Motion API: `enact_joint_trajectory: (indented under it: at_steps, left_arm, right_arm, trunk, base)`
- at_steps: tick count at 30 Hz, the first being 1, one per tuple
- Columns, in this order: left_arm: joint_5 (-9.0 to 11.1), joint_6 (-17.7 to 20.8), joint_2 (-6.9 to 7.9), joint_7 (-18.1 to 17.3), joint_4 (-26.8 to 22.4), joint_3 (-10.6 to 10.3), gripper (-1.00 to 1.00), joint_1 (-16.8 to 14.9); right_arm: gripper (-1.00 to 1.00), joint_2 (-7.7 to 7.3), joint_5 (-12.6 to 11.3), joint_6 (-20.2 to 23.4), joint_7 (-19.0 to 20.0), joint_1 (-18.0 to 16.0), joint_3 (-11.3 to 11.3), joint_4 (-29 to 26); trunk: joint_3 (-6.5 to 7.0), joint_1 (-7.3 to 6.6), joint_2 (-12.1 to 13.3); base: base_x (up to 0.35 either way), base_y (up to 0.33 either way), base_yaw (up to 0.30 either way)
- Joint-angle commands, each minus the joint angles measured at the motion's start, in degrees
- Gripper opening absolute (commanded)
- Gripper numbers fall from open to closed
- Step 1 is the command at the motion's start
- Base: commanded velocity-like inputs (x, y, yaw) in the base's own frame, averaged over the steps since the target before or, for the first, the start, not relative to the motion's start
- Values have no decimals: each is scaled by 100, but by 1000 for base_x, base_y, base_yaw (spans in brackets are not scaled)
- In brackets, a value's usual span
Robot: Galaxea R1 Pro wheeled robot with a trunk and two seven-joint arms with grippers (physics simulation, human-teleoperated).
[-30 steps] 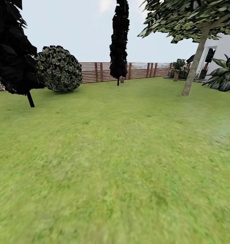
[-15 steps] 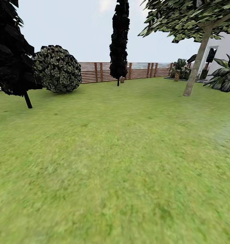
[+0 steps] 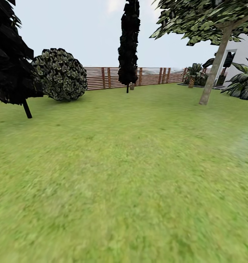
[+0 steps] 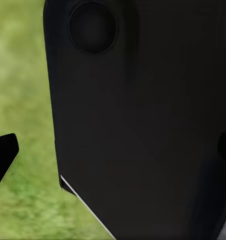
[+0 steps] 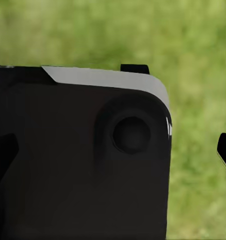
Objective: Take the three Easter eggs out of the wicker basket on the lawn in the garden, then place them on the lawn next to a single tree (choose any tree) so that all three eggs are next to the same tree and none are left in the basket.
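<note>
Head cam: I'm looking across open lawn, mottled green, taking up the whole lower part of the view. The tree with the bare grey-brown trunk stands on the grass at far right, trunk leaning slightly, canopy overhead. Just behind it a corner of the white house and some broad-leaved plants. Brown slatted fence runs along the far edge of the lawn. In front of it a tall narrow dark tree near centre, a round leafy shrub to the left, and a dark leafy thin-stemmed tree at the left edge, touching the shrub's outline.

Left wrist cam: a black robot body panel blocks most of it, grass beside it; one dark fingertip pokes in at the frame edge (can't tell how the left jaws stand).

Right wrist cam: same story, black panel with a pale top edge, blurred grass beyond, a dark fingertip at the edge; jaw state can't be told either
</note>
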Motion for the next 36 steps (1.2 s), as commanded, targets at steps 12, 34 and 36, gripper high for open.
enact_joint_trajectory:
  at_steps: [12,34,36]
  left_arm:
    - [7,-6,0,-7,0,4,100,-1]
    - [7,-6,0,-7,0,1,100,-3]
    - [7,-6,0,-7,0,3,100,-1]
  right_arm:
    - [100,0,3,-16,7,-3,6,14]
    - [100,0,3,-19,7,-3,5,16]
    - [100,0,3,-19,7,-3,4,16]
  trunk:
    - [-5,3,-2]
    - [-5,3,-2]
    - [-5,3,-2]
  base:
    - [338,0,0]
    - [338,0,0]
    - [338,0,0]
